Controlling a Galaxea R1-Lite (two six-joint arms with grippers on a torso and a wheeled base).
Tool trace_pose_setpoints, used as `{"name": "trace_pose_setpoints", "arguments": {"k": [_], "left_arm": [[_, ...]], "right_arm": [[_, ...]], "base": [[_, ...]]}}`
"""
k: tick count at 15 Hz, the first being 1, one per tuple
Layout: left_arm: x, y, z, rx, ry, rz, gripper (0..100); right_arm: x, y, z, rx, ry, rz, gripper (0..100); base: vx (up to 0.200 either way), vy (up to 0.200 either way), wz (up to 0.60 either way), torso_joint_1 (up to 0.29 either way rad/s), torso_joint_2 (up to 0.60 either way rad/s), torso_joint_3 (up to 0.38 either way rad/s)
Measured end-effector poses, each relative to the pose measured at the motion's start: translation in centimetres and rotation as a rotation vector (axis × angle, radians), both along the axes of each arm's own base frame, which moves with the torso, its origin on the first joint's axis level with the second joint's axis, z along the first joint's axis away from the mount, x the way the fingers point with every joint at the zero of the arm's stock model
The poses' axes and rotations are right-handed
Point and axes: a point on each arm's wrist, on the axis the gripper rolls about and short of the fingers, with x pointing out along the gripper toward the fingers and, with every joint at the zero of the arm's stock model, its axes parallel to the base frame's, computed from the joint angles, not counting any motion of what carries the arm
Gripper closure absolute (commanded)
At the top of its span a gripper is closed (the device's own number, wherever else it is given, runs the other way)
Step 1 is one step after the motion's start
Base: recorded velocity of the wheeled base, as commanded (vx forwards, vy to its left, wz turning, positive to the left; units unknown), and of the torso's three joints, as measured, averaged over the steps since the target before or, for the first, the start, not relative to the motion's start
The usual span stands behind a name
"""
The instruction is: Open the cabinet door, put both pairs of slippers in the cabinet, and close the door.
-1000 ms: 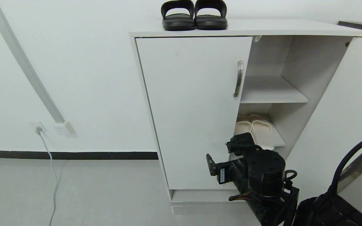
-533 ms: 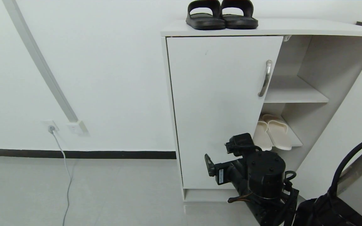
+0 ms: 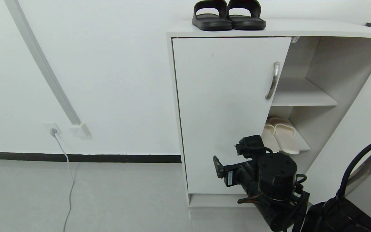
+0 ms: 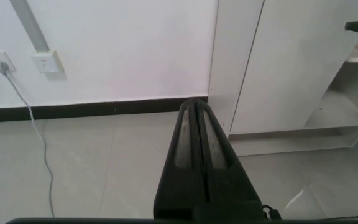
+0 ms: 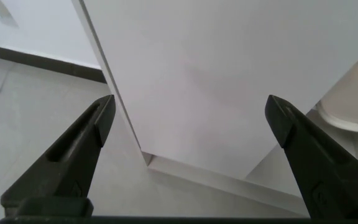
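The white cabinet has its left door closed and its right door swung open. A black pair of slippers rests on the cabinet top. A beige pair of slippers lies on the lower shelf inside; its edge shows as a beige slipper in the right wrist view. My right gripper is open and empty, low in front of the closed door; in the head view the right gripper is just left of the opening. My left gripper is shut and empty, over the floor left of the cabinet.
A metal handle runs down the closed door's right edge. The upper shelf is bare. A wall socket with a grey cable sits to the left. Open floor lies left of the cabinet.
The head camera has shifted, so the cabinet now sits farther right in the picture. The right arm has drifted slightly right. The slippers lie as before.
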Motion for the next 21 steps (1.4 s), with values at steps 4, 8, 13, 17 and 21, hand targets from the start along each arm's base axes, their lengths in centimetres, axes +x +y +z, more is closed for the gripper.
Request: {"name": "trace_pose_setpoints", "arguments": {"k": [4, 8, 13, 17, 21], "left_arm": [[0.0, 0.0, 0.0, 0.0, 0.0, 0.0, 100], [0.0, 0.0, 0.0, 0.0, -0.001, 0.0, 100], [0.0, 0.0, 0.0, 0.0, -0.001, 0.0, 100], [0.0, 0.0, 0.0, 0.0, -0.001, 0.0, 100], [0.0, 0.0, 0.0, 0.0, -0.001, 0.002, 100]], "right_arm": [[-0.09, -0.18, -0.35, -0.011, 0.01, 0.007, 0], [-0.07, -0.16, -0.43, -0.013, 0.011, 0.006, 0], [-0.06, -0.15, -0.5, -0.017, 0.014, 0.006, 0], [-0.1, -0.11, -0.57, -0.018, 0.014, 0.007, 0], [-0.08, -0.22, -0.69, -0.023, 0.019, 0.005, 0]], "base": [[0.0, 0.0, 0.0, 0.0, 0.0, 0.0], [0.0, 0.0, 0.0, 0.0, 0.0, 0.0], [0.0, 0.0, 0.0, 0.001, -0.06, -0.075], [0.0, 0.0, 0.0, 0.032, -0.39, -0.347], [0.0, 0.0, 0.0, 0.091, -0.46, -0.355]]}}
